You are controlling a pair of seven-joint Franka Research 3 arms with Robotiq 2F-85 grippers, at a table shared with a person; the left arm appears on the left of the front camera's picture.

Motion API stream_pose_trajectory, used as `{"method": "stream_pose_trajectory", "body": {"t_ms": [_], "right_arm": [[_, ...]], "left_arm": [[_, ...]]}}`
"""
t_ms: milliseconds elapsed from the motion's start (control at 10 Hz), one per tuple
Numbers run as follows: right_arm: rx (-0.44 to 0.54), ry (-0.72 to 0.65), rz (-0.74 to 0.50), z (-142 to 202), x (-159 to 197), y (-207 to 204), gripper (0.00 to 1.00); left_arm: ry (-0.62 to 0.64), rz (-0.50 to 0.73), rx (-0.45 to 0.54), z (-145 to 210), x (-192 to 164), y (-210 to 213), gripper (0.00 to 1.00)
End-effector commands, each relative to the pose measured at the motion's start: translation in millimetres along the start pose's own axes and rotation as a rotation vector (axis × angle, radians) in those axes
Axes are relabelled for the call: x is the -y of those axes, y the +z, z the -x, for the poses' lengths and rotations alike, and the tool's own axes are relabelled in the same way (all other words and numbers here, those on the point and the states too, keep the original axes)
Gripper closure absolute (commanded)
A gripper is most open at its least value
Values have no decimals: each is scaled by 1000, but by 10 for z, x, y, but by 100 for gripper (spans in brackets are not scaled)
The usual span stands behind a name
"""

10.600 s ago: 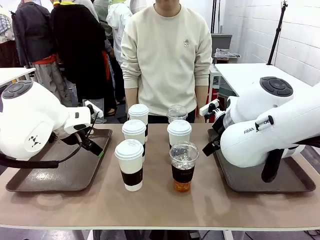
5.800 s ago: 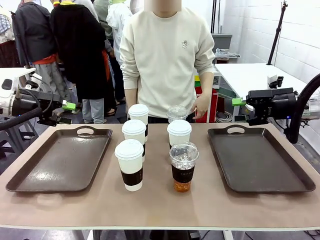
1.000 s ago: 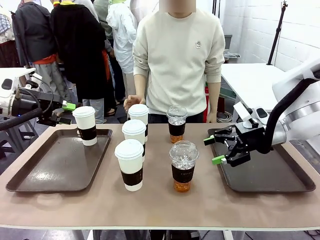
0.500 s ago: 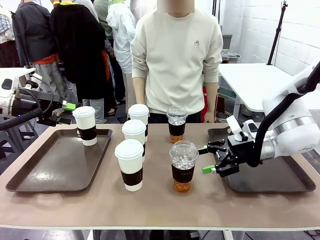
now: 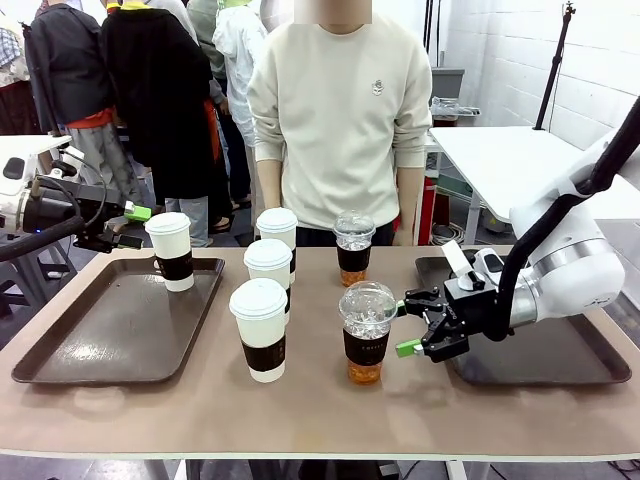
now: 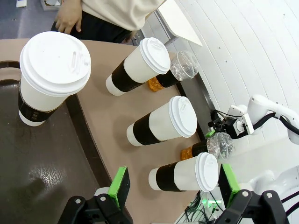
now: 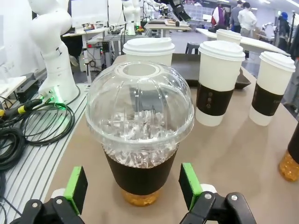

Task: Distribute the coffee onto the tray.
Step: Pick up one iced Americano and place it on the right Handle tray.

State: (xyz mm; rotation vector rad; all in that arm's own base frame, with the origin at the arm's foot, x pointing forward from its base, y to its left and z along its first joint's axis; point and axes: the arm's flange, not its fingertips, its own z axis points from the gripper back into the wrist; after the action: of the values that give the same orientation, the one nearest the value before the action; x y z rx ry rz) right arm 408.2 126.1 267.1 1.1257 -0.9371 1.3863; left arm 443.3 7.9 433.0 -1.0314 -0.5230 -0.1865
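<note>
One white lidded coffee [image 5: 172, 250] stands on the left tray [image 5: 90, 350]. Three more white cups [image 5: 277, 235] [image 5: 268, 272] [image 5: 260, 328] line up in the middle of the table. A clear dome-lidded cup [image 5: 353, 248] stands far, another clear cup [image 5: 366, 330] near. My right gripper [image 5: 403, 326] is open just right of that near cup; in the right wrist view its green pads [image 7: 189, 184] flank the cup's [image 7: 140, 140] base without touching. My left gripper [image 5: 128, 226] hovers open behind the left tray, with nothing between its fingers [image 6: 119, 186].
The right tray [image 5: 560, 360] lies bare under my right arm. A person [image 5: 335, 120] stands at the far edge with hands lowered. Cables and another robot base [image 7: 51, 60] sit beyond the table's near edge. Other people stand at the back left.
My right gripper has moved left off the right tray to the near clear cup, staying open. The person's hand has drawn back from the far cups. The left arm has not moved.
</note>
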Motion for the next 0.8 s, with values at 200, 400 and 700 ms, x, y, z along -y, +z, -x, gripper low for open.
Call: {"method": "stream_pose_trajectory", "body": {"t_ms": [200,400,700], "right_arm": [[43,44,14,79,100,-221,0],[54,34,-15,95,134,-316,0],[86,17,-40,101,186,-424,0]], "left_arm": [[2,-1,-1,27,22,15,0],[2,-1,-1,27,22,15,0],[2,-1,-1,27,22,15,0]]}}
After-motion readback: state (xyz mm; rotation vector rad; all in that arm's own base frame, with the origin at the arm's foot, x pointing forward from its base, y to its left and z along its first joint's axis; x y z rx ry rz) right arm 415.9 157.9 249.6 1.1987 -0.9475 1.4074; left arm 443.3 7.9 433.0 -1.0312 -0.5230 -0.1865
